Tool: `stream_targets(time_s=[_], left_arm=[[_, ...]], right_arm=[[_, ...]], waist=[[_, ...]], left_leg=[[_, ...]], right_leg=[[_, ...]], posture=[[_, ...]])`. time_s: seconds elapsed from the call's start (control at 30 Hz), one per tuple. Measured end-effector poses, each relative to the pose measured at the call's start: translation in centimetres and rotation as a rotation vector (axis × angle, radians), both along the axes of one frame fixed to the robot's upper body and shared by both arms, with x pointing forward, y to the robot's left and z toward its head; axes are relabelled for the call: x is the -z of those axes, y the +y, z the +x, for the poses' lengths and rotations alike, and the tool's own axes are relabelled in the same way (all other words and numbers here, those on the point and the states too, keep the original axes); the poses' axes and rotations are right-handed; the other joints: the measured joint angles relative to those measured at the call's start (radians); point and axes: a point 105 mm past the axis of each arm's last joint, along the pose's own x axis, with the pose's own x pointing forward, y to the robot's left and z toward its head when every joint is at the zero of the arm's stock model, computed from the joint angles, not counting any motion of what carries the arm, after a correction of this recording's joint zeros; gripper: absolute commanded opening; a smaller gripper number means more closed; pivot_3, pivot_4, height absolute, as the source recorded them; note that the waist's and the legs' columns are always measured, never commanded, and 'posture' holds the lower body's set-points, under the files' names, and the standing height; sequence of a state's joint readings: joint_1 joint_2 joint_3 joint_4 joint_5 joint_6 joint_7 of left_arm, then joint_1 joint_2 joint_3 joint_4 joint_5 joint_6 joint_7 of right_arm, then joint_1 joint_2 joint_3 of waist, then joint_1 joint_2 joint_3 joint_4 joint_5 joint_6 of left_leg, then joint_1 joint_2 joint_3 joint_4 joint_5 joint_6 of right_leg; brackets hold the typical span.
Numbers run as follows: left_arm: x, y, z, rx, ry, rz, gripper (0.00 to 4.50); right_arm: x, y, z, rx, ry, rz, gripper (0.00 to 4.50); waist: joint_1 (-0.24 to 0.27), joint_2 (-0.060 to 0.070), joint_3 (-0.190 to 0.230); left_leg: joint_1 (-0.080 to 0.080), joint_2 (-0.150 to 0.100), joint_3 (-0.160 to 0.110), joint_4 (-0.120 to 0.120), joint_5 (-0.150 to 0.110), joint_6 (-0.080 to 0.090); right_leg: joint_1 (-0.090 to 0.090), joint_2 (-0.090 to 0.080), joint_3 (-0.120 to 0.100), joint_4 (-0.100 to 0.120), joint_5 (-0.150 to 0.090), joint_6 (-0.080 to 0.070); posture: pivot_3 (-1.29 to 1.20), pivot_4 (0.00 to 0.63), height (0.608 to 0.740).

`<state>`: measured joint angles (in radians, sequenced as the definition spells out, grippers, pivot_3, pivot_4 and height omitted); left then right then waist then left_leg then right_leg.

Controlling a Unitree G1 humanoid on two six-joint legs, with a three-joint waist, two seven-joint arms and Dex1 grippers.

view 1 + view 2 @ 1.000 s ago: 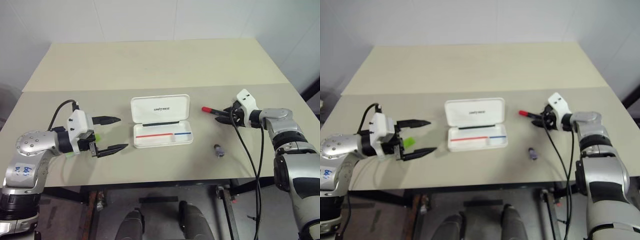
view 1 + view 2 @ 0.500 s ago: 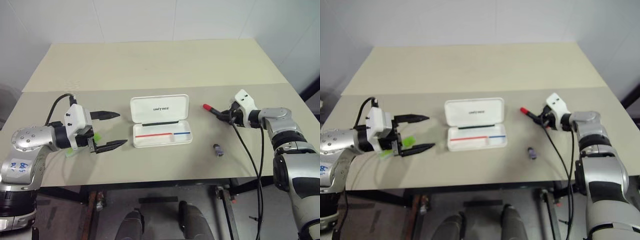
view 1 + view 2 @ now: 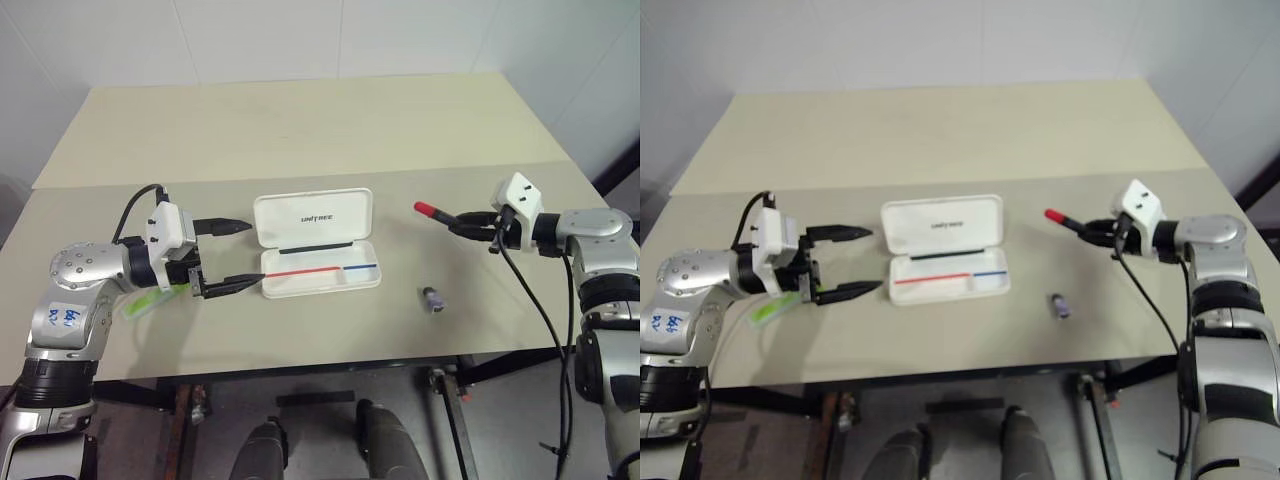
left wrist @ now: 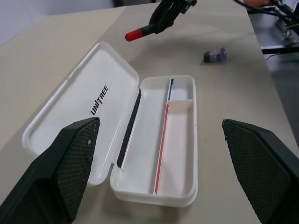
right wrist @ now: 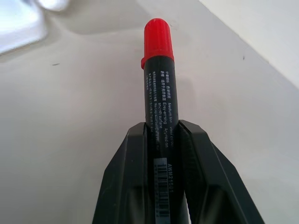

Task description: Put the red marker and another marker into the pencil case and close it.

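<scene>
A pale beige tabletop [image 3: 300, 120] stands against white walls, with a seam running across it from left to right. Near the middle lies the pencil case [image 3: 318, 242], a white hard case lying open: its lid is folded back flat on the far side, dark lettering facing up, and the tray sits on the near side. The tray is divided by a thin red and blue stripe (printed or moulded, hard to say which) and, in the left wrist view, nothing lies in either compartment.

To the right of the case, lifted off the tabletop, is the red marker [image 3: 436, 213]. The right end effector [image 3: 470, 226] is clenched on its black barrel, both fingers pressed against the sides, with the red cap sticking out toward the case. The marker is well apart from the case's right edge.

On the left, the left end effector [image 3: 236, 256] hangs just beside the case's left end with its two black fingers spread wide, grasping nothing; the near fingertip is close to the tray's corner, though I cannot tell whether it touches. Beneath and behind that arm, at the left of the tabletop, a lime-green marker [image 3: 140, 301] lies flat, partly hidden by the wrist.

A small dark purplish object [image 3: 433, 298] rests on the tabletop nearer the front edge, to the right of the case.
</scene>
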<state>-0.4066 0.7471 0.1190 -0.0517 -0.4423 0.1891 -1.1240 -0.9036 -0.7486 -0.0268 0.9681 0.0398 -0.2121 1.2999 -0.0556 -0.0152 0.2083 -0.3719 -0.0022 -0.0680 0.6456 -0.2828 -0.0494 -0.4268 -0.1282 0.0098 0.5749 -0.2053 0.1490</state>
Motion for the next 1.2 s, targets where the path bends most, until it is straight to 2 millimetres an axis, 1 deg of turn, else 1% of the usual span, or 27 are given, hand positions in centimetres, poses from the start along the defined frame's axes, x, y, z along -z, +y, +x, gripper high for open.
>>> stream_targets(time_s=[0.07, 0.13, 0.2, 0.23, 0.33, 0.43, 0.5, 0.6, 0.7, 0.77, 0.87, 0.97, 1.07, 1.17, 1.2], left_arm=[[0.1, -0.1, 0.1, 0.006, -0.001, 0.001, 4.50], [0.1, 0.0, 0.2, 0.004, -0.002, 0.000, 4.50], [0.2, 0.0, 0.1, 0.005, -0.004, 0.002, 4.50], [0.3, 0.1, 0.1, 0.004, -0.001, 0.003, 4.50], [1.0, 0.5, -0.2, -0.006, 0.021, 0.015, 4.50], [1.6, 1.6, -0.6, -0.037, 0.039, 0.039, 4.50], [1.7, 2.3, -0.8, -0.057, 0.041, 0.049, 4.50], [2.0, 3.3, -1.1, -0.095, 0.054, 0.051, 4.50], [2.2, 3.6, -1.3, -0.110, 0.059, 0.055, 4.50], [2.3, 3.9, -1.7, -0.130, 0.054, 0.060, 4.50], [2.2, 3.7, -2.1, -0.134, 0.043, 0.063, 4.50], [2.4, 4.0, -2.2, -0.154, 0.054, 0.058, 4.50], [2.4, 4.3, -2.3, -0.173, 0.054, 0.055, 4.50], [2.3, 3.9, -2.6, -0.167, 0.044, 0.057, 4.50], [2.3, 3.9, -2.6, -0.170, 0.042, 0.057, 4.50]], right_arm=[[-0.1, 1.1, -0.9, -0.072, 0.001, 0.005, 0.58], [-0.7, 2.5, -1.9, -0.148, -0.015, 0.018, 0.58], [-1.5, 4.4, -2.9, -0.222, -0.042, 0.031, 0.58], [-2.0, 5.7, -3.5, -0.272, -0.058, 0.039, 0.58], [-2.9, 9.1, -4.3, -0.364, -0.087, 0.069, 0.58], [-2.1, 12.6, -4.7, -0.455, -0.063, 0.091, 0.58], [-1.2, 14.0, -4.8, -0.494, -0.039, 0.081, 0.58], [-1.0, 15.4, -4.4, -0.532, -0.055, 0.031, 0.58], [-1.1, 16.6, -3.8, -0.554, -0.085, 0.002, 0.58], [-0.6, 18.1, -2.6, -0.561, -0.122, -0.055, 0.58], [0.7, 19.8, -2.1, -0.582, -0.134, -0.094, 0.58], [1.5, 20.0, -1.9, -0.594, -0.132, -0.123, 0.58], [1.3, 20.6, -1.7, -0.604, -0.155, -0.144, 0.58], [1.5, 20.7, -0.9, -0.578, -0.178, -0.169, 0.58], [1.6, 20.7, -0.8, -0.572, -0.183, -0.173, 0.93]], waist=[[-0.001, 0.000, 0.000], [0.000, 0.000, 0.000], [0.000, 0.000, 0.000], [0.000, 0.000, 0.000], [0.001, 0.000, 0.000], [0.001, 0.000, 0.000], [0.003, 0.000, 0.000], [0.007, 0.000, 0.000], [0.012, 0.000, 0.000], [0.005, 0.000, 0.000], [0.001, 0.000, 0.000], [0.002, 0.000, 0.000], [0.001, 0.000, 0.000], [0.000, 0.000, 0.000], [0.000, 0.000, 0.000]], left_leg=[[0.001, 0.000, 0.000, 0.000, 0.000, 0.000], [0.001, 0.000, 0.000, 0.001, 0.000, 0.000], [0.001, 0.000, 0.000, 0.001, 0.000, -0.001], [0.002, 0.000, 0.000, 0.001, 0.000, -0.001], [0.002, 0.000, 0.000, 0.002, 0.001, -0.001], [0.002, 0.001, 0.000, 0.002, 0.001, -0.001], [0.001, 0.001, 0.000, 0.001, 0.001, -0.001], [0.001, 0.000, 0.000, 0.001, 0.001, -0.001], [0.001, 0.000, 0.000, 0.000, 0.001, -0.001], [0.001, 0.001, 0.000, 0.000, 0.000, -0.001], [0.001, 0.001, 0.000, -0.001, 0.000, -0.001], [0.000, 0.001, 0.000, -0.001, 0.000, -0.001], [0.000, 0.001, 0.000, -0.001, 0.000, -0.001], [0.001, 0.001, 0.000, -0.001, 0.000, -0.001], [0.001, 0.001, 0.000, -0.001, 0.000, -0.001]], right_leg=[[0.000, 0.000, 0.000, 0.000, 0.000, 0.000], [0.000, 0.000, 0.000, 0.000, 0.000, 0.000], [0.000, 0.000, 0.000, 0.000, 0.000, 0.000], [0.000, 0.000, 0.000, 0.000, 0.000, 0.000], [0.000, 0.000, 0.000, 0.001, 0.000, -0.001], [-0.001, 0.000, 0.000, 0.001, 0.000, -0.001], [-0.001, 0.000, 0.000, 0.001, 0.000, -0.001], [-0.001, 0.000, 0.000, 0.000, 0.000, -0.001], [-0.001, 0.000, 0.000, 0.001, 0.000, -0.001], [-0.002, 0.000, 0.000, 0.001, 0.000, -0.001], [-0.002, 0.000, 0.000, 0.003, -0.001, -0.002], [-0.003, 0.000, -0.001, 0.003, -0.001, -0.002], [-0.003, 0.000, -0.001, 0.003, -0.001, -0.002], [-0.003, 0.000, -0.001, 0.003, -0.001, -0.002], [-0.003, 0.001, -0.001, 0.004, -0.001, -0.002]], posture=[[0.00, 0.150, 0.740], [0.00, 0.150, 0.740], [0.00, 0.150, 0.740], [0.00, 0.150, 0.740], [0.00, 0.150, 0.740], [0.00, 0.150, 0.740], [0.00, 0.150, 0.740], [0.00, 0.150, 0.740], [0.00, 0.150, 0.740], [0.00, 0.150, 0.740], [0.00, 0.150, 0.740], [0.00, 0.150, 0.740], [0.00, 0.150, 0.740], [0.00, 0.150, 0.740], [0.00, 0.150, 0.740]])
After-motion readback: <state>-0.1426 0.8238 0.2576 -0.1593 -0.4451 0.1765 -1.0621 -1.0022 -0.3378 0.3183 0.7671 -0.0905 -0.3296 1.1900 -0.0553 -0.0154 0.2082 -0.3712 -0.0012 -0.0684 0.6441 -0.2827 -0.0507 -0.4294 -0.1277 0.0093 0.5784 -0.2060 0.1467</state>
